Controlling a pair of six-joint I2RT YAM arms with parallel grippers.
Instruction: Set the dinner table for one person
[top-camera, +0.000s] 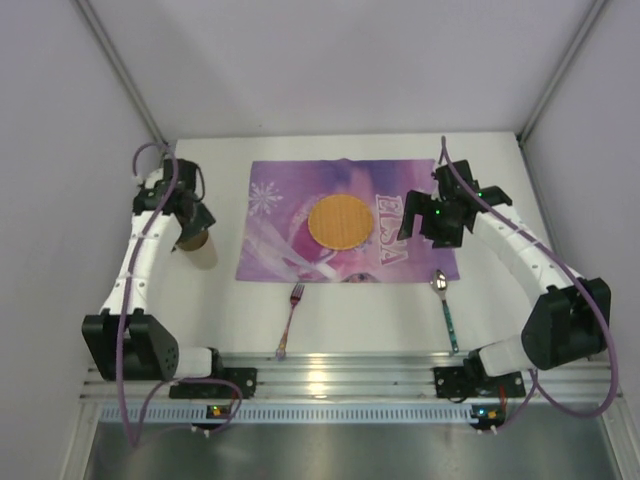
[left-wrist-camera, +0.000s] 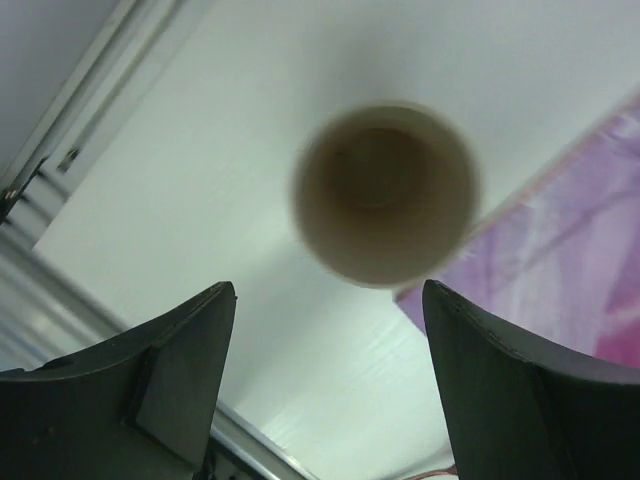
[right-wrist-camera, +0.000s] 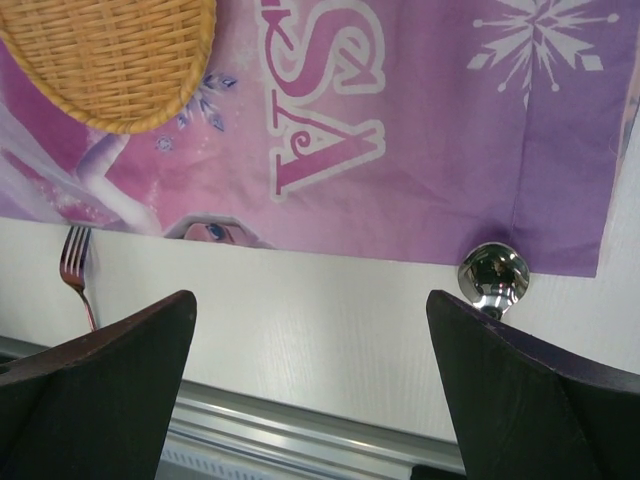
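left wrist view: the left gripper is hovering with its fingers standing wide apart, gripping nothing. the brown cup is sitting upright straight beyond them, roughly centred on the gap, its mouth facing the fingers and its long axis running along their line of approach. it is resting on the dinner table, just beside the placemat on the right-finger side. the right gripper, also spread and empty, is hanging well apart from the cup, so the left arm is lying nearer.
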